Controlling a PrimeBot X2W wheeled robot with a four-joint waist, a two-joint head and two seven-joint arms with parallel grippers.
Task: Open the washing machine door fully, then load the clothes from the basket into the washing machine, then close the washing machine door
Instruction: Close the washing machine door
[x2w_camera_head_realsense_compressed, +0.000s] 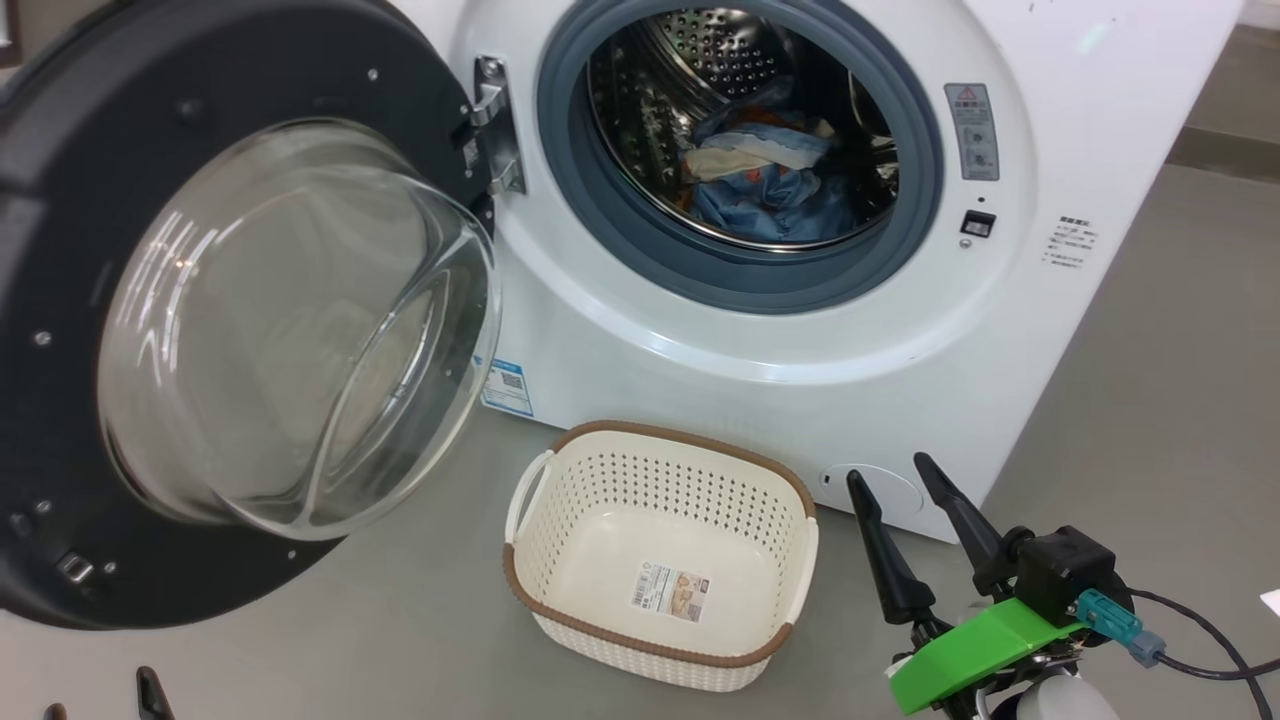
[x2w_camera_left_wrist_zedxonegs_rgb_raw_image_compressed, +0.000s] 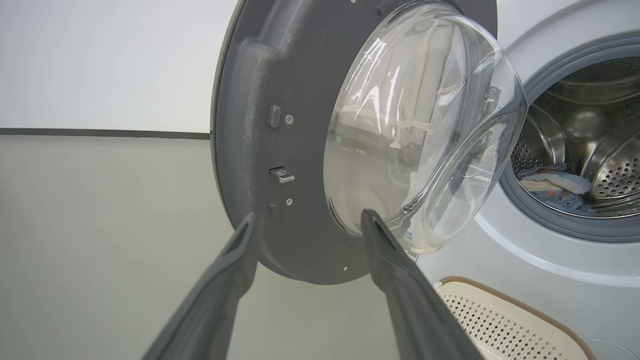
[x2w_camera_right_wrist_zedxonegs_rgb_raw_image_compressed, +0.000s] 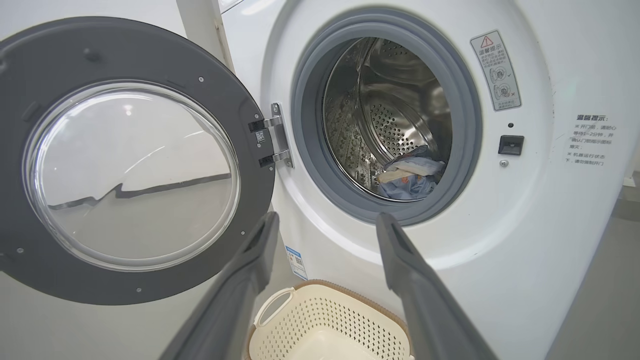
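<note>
Blue and cream clothes (x2w_camera_head_realsense_compressed: 770, 180) lie in the drum (x2w_camera_head_realsense_compressed: 720, 60) of the washing machine (x2w_camera_head_realsense_compressed: 620, 330), ahead of my right gripper (x2w_camera_head_realsense_compressed: 887, 468) and above its jaws. Those jaws are spread wide with nothing between them. Basket (x2w_camera_head_realsense_compressed: 660, 436) sits on the floor (x2w_camera_head_realsense_compressed: 400, 620) just left of them, label sticker (x2w_camera_head_realsense_compressed: 670, 590) showing. Left gripper (x2w_camera_left_wrist_zedxonegs_rgb_raw_image_compressed: 308, 216) is likewise released and holds nothing. The washing machine door (x2w_camera_left_wrist_zedxonegs_rgb_raw_image_compressed: 250, 125) is swung out wide ahead of its jaws; I can't tell the gap.

right end effector (x2w_camera_head_realsense_compressed: 888, 472) points forward, jaws spread wide and empty; left end effector (x2w_camera_left_wrist_zedxonegs_rgb_raw_image_compressed: 308, 217) likewise spread, holding nothing.
</note>
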